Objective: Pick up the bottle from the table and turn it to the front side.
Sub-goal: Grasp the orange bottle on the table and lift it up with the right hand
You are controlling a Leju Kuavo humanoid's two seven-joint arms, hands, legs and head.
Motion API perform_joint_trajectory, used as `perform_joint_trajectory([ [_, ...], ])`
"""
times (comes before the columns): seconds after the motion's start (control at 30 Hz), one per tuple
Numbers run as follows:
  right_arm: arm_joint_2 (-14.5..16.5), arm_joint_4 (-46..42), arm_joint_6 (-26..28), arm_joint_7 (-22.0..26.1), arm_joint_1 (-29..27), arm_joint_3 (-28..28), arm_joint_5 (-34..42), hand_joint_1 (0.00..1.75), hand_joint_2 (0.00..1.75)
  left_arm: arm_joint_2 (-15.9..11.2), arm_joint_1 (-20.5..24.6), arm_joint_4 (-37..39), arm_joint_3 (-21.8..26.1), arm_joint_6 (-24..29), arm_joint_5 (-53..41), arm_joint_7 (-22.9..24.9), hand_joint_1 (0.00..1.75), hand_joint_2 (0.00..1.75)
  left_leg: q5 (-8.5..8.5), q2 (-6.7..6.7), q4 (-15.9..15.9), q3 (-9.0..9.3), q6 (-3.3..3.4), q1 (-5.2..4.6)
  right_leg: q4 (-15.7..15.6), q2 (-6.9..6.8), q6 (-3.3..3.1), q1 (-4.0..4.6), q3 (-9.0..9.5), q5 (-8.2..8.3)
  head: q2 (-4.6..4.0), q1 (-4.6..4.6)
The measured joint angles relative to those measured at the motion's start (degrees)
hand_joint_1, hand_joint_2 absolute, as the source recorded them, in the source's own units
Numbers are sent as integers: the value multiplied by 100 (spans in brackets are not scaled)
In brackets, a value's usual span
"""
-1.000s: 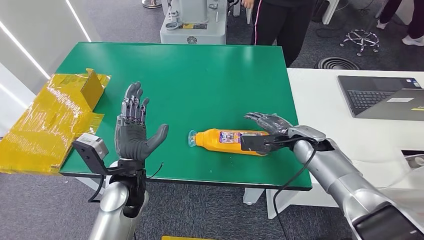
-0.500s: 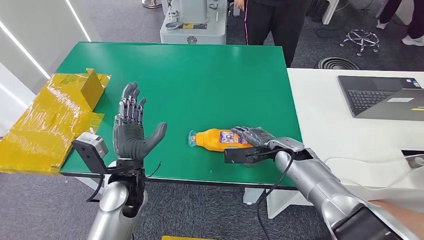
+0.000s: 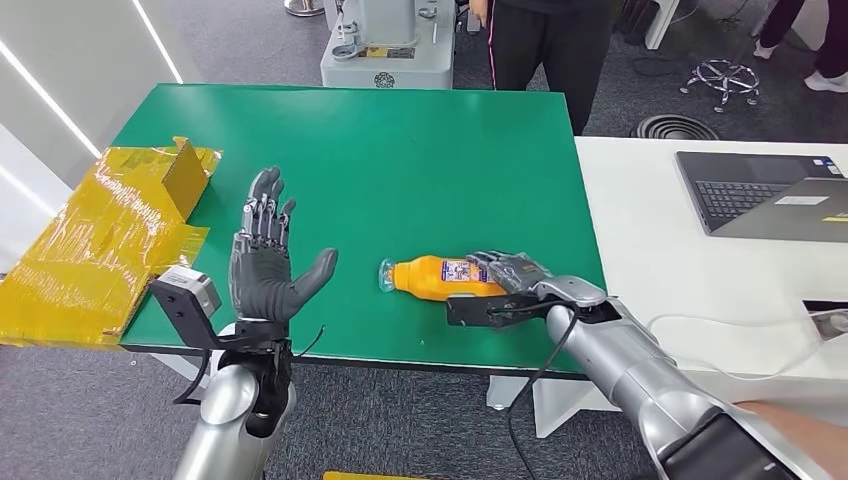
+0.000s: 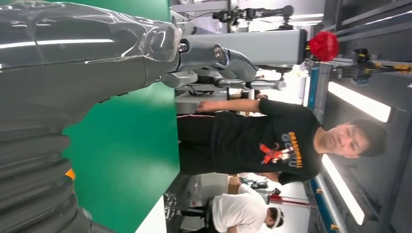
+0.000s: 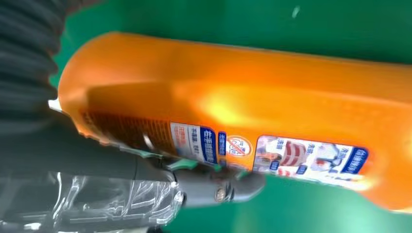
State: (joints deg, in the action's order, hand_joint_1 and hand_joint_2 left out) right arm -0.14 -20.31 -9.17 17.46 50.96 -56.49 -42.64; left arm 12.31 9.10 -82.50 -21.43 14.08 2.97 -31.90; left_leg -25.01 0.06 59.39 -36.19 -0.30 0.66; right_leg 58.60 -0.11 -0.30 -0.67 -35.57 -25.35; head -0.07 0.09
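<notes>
Near the front edge of the green surface (image 3: 400,150) lies the orange plastic bottle (image 3: 432,277) on its side; the right robot hand (image 3: 508,275) rests open over its base, while the left robot hand (image 3: 265,265) hovers open-palmed.

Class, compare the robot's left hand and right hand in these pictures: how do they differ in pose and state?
The left hand is raised upright, palm showing and fingers spread, holding nothing; the right hand reaches low, its fingers over the orange bottle lying on the green table. The left hand is apart from the bottle; the right hand touches it. Both are dark grey on silver arms.
</notes>
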Motion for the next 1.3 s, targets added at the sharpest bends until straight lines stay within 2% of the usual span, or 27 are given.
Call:
perform_joint_trajectory([
  [0.17,-23,72,38,-390,49,-51,-190,0,175,3,2,25,-13,-14,-30,21,0,175,0,-1,1,0,0,-1,-1,-1,0,-1,0,0,0,1],
  [0.43,-71,145,127,-408,53,-73,-212,2,175,9,10,67,-16,-20,-41,34,0,175,0,1,1,1,0,0,-1,2,0,-1,0,0,0,-1],
  [0.57,-72,149,202,-394,29,-75,-217,138,175,11,11,96,-16,-27,-41,46,0,175,0,1,0,1,0,0,0,3,0,0,-1,0,0,-1],
  [0.67,-75,149,269,-349,14,-77,-213,156,175,11,12,122,-16,-32,-41,51,0,175,0,1,0,2,0,0,0,3,0,0,-1,0,0,-1],
  [0.77,-84,149,360,-290,-7,-77,-190,165,175,11,15,141,-16,-34,-41,52,0,175,0,1,0,2,0,0,-1,3,0,0,0,0,0,0],
  [1.3,-125,146,613,52,-92,69,-247,175,175,11,42,169,-16,-70,-39,65,0,175,0,2,0,2,0,0,0,4,0,0,0,0,0,-1],
])
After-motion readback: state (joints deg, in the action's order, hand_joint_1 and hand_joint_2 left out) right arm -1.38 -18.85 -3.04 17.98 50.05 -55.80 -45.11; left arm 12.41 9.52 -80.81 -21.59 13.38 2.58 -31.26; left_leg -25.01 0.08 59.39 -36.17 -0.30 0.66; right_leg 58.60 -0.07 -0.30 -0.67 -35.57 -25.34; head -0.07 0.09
